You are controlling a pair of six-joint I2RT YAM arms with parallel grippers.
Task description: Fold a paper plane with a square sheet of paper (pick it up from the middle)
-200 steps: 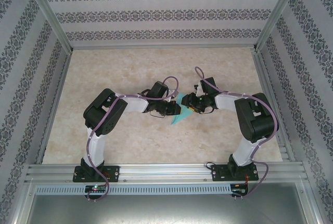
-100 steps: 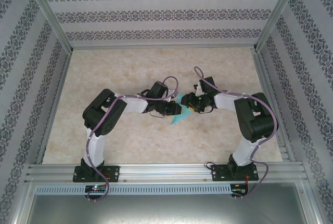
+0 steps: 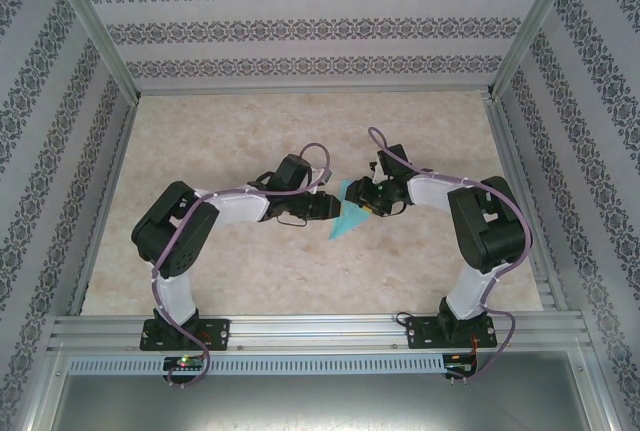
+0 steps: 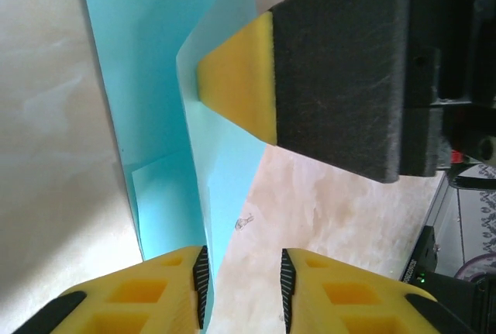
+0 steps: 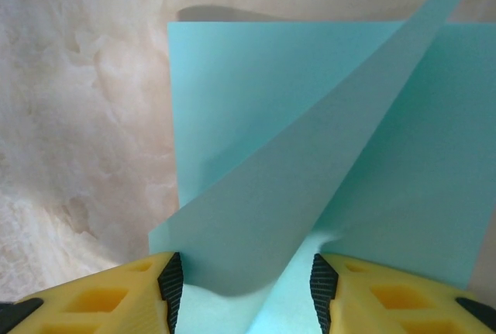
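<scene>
Top external: logged square sheet of paper [image 3: 347, 213] lying on table [image 3: 250, 131], about mid-table. Teal, partly folded, tapering to a point at its near end. Found left gripper [image 3: 328, 209] hard against sheet's left edge. Found right gripper [image 3: 364, 201] at sheet's far right side. Noted both arms bent inward toward sheet.

Left wrist: found left gripper [image 4: 242, 272] with fingers parted by a narrow gap and clamping nothing. Saw bare table through that gap. Noted a raised fold of sheet [image 4: 155, 78] running down to just beside one finger's inner pad; could not resolve contact there. Saw right gripper's black finger with its yellow fingertip [image 4: 236, 78] resting against upper edge of that raised fold.

Right wrist: found right gripper [image 5: 242, 272] with fingers spread wide, straddling sheet's near edge. Noted a diagonal flap lifted off sheet [image 5: 248, 101], with its base passing between the two fingers. Saw neither pad pressed onto it. Noted flap's shadow on lower layer. Noted sheet's left and far edges straight, with table just beyond them.
</scene>
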